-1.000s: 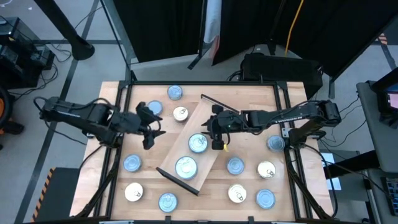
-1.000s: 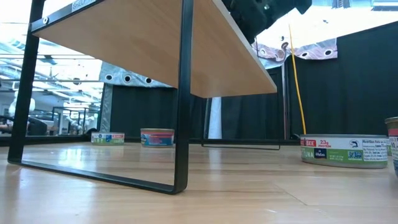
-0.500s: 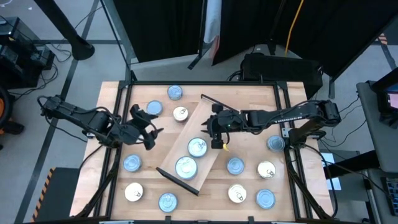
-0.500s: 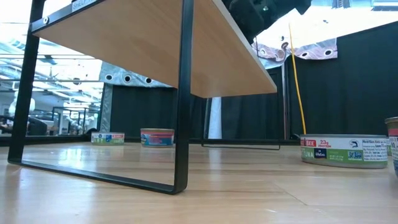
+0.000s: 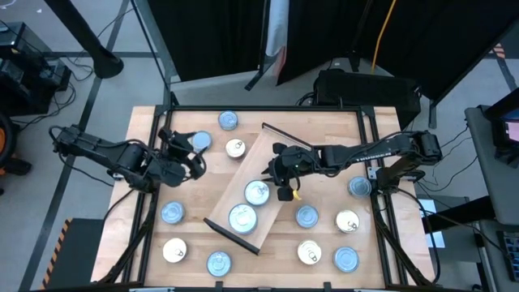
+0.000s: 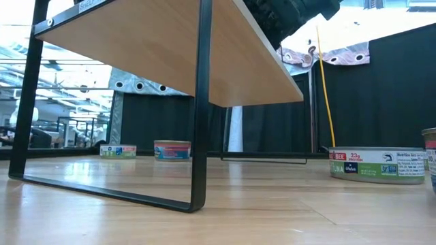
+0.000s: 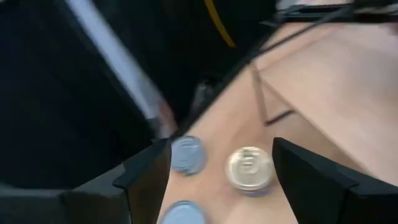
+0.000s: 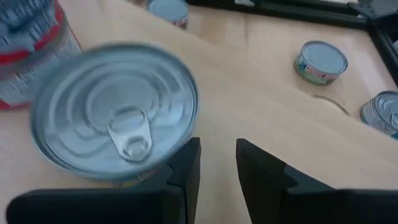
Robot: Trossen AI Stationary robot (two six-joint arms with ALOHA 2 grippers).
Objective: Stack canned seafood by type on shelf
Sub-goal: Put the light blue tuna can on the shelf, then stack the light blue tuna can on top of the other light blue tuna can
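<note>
The right gripper (image 5: pixel 285 187) reached over the long light wooden shelf (image 5: pixel 272 154), jaws narrowly parted beside a silver pull-tab tin (image 8: pixel 115 109); the left gripper (image 5: pixel 185 152), jaws spread, hovered near a blue tin.

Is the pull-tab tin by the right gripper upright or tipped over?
Upright: the silver pull-tab tin sits flat on the light wooden shelf, tab up.

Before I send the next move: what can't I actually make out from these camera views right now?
- Tin labels: too small in the high view; in the right wrist view the tin by the right claw is blurred.
- Shelf top: in the low view the board shows only its underside, so the tins on it are hidden.
- Left claw: its wrist view is smeared; the blue tin and gold tin ahead show no print.
</note>
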